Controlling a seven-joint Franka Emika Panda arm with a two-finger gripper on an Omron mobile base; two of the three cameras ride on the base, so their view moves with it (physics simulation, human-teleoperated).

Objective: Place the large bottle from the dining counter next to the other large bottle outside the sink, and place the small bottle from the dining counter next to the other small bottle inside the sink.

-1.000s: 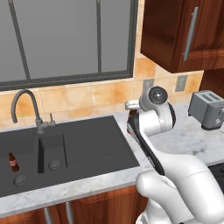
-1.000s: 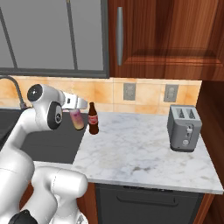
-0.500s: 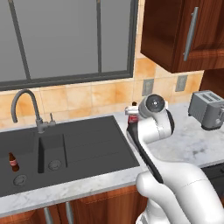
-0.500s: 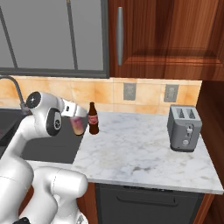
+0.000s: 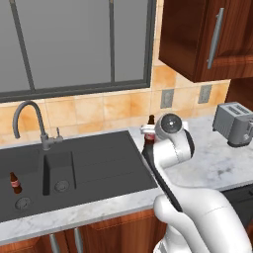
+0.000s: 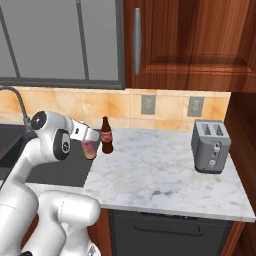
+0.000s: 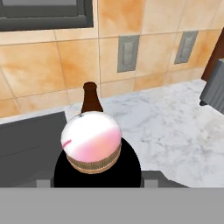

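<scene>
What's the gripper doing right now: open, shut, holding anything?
Gripper: closed on the large bottle, held beside the other large bottle at the sink's edge.

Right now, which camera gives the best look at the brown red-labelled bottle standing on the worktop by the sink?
The right base view: the brown bottle stands there unblocked, neck to base, label visible, beside the pink-orange bottle. In the left base view, the arm leaves only its neck visible. In the hand view, only its neck rises behind the white cap.
</scene>
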